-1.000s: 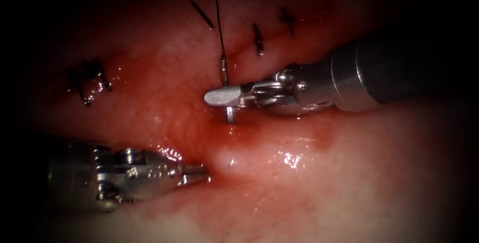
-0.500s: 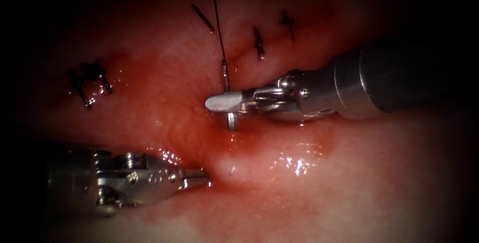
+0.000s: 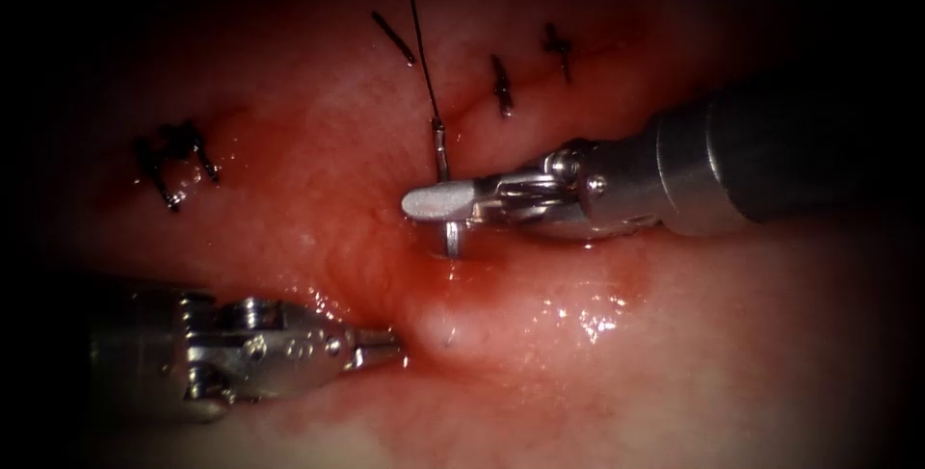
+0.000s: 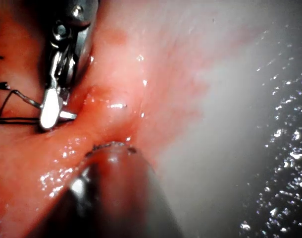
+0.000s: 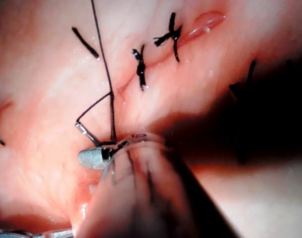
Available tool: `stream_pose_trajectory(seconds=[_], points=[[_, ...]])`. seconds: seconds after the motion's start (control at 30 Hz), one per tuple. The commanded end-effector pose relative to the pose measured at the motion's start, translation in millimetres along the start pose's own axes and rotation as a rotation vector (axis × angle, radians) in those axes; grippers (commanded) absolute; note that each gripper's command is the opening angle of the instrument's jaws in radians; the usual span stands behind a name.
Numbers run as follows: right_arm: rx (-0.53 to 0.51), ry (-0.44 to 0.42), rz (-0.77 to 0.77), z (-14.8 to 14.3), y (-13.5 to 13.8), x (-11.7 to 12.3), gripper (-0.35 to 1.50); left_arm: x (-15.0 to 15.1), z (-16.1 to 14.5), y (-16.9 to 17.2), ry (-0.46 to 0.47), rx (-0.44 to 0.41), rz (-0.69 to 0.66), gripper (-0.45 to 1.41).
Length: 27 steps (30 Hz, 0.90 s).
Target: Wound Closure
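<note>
My right tool [image 3: 434, 202] comes in from the right, jaws shut on the curved needle [image 3: 451, 238] near its tail. Below the jaws the needle goes down into the tissue [image 3: 318, 209] at the red, wet cut [image 3: 424, 272]. A small pale bump [image 3: 448, 326] with a dark dot rises in the tissue below the entry point. Black thread [image 3: 419, 36] runs up from the needle's tail. My left tool [image 3: 390, 344] lies low on the left, jaws shut on the tissue edge beside that bump. The right wrist view shows the right tool [image 5: 94, 157], needle [image 5: 86, 131] and thread [image 5: 104, 59].
Tied black stitches [image 3: 501, 84] close the cut above and to the right, and a knotted stitch [image 3: 173, 161] sits at the far left. Red fluid [image 3: 540, 276] pools on the glossy tissue under the right tool. The right shaft [image 3: 771, 161] spans the upper right.
The right tool has moved slightly down and right, driving the needle further into the tissue. The pale bump has shifted downward. The left tool has barely moved.
</note>
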Motion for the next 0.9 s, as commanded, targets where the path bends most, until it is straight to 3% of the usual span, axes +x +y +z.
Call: stream_pose_trajectory(seconds=[0.03, 0.3, 0.9], points=[[0.004, 0.004, 0.001, 0.6, 0.9, 0.2, -0.35, 0.6, 0.3, 1.1, 0.001, -0.004, 0.014, -0.03], [0.014, 0.031, 0.006, 0.3, 1.1, 2.7, -0.35, 5.0, -1.0, 2.4, 0.109, 0.041, 0.068, -0.15], [0.0, 0.036, -0.009, -0.2, 1.9, 3.8, -0.35, 7.5, -4.0, 2.8, 0.179, 0.048, 0.078, -0.15]])
